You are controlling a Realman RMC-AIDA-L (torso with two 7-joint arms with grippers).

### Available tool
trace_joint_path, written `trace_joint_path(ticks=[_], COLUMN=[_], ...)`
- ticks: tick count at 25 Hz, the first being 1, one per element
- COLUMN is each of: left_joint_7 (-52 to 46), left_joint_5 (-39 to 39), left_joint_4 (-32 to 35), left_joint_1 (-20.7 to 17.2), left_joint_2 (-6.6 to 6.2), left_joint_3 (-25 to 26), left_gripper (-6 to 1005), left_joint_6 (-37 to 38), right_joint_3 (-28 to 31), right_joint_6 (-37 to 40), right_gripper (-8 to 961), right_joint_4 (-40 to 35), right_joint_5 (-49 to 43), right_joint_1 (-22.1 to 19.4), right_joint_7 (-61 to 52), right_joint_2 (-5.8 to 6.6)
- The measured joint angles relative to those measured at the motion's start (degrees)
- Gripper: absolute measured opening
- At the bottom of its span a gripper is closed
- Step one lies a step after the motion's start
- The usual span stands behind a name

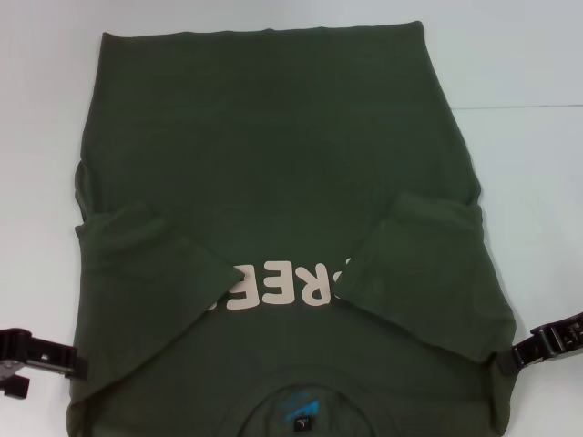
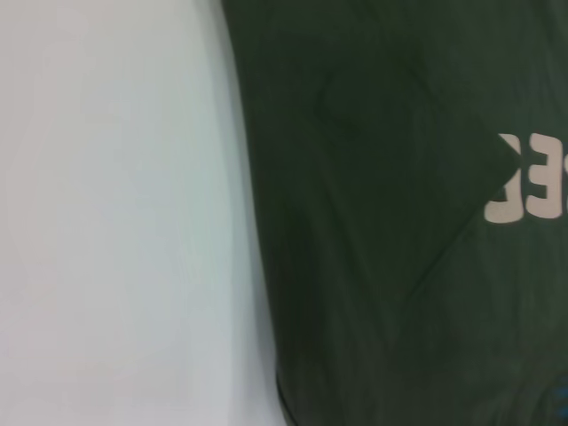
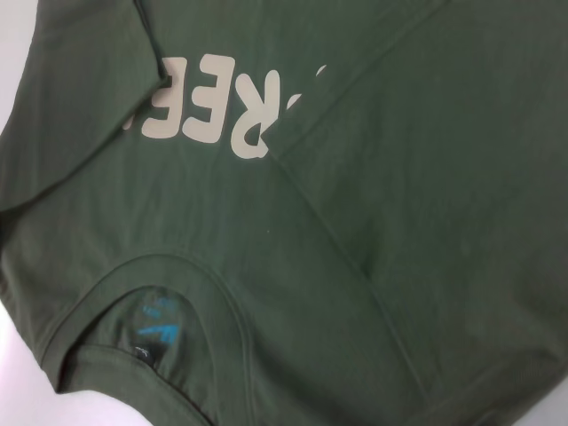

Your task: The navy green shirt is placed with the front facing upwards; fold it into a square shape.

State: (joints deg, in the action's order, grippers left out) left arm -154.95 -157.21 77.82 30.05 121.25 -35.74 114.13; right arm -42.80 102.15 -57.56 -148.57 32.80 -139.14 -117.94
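The navy green shirt (image 1: 282,173) lies flat, front up, with its collar at the near edge and its hem at the far side. Both short sleeves are folded inward: one (image 1: 146,264) covers the start of the pale lettering (image 1: 284,284), the other (image 1: 424,264) covers its end. A blue neck label (image 1: 301,407) shows inside the collar. My left gripper (image 1: 73,364) sits at the shirt's near left edge and my right gripper (image 1: 515,355) at its near right edge. The left wrist view shows the shirt (image 2: 399,266) beside bare table; the right wrist view shows lettering (image 3: 222,106) and label (image 3: 158,327).
The shirt rests on a white table (image 1: 528,64), with bare surface to the left, right and beyond the hem. In the left wrist view the table (image 2: 115,222) fills half the picture. No other objects are in view.
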Motion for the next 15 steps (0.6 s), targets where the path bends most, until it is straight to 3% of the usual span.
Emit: trace_joint_path(ticks=[15], left_joint_7=[0.64], left_joint_5=[-0.43], left_joint_4=[-8.83], left_joint_1=[-0.15], left_joint_2=[0.07], left_joint_3=[-2.70], left_gripper=[853], left_joint_6=[-8.16], right_joint_3=[-0.04], right_joint_6=[-0.02], right_gripper=[44], right_joint_4=[0.09], right_joint_5=[0.45], right_joint_1=[0.59], right_joint_7=[0.19], right_joint_2=[-0.09])
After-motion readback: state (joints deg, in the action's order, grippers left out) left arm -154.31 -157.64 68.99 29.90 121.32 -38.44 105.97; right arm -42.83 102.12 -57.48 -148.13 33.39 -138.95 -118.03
